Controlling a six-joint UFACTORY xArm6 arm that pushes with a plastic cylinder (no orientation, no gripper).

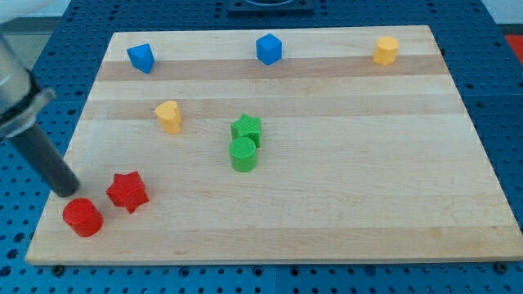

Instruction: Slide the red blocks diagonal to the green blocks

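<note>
A red cylinder point(82, 217) and a red star point(127, 191) sit close together near the board's bottom left corner. A green star point(246, 128) and a green cylinder point(243, 153) touch each other near the board's middle, the star above the cylinder. My tip point(65, 190) rests on the board just above the red cylinder and to the left of the red star, close to both. The dark rod slants up to the view's left edge.
A blue block point(140, 58) lies at the top left, a blue block point(268, 49) at the top middle. A yellow block point(386, 50) lies at the top right. A yellow heart-like block point(169, 116) lies left of the green star. The wooden board point(368, 188) has its left edge near my tip.
</note>
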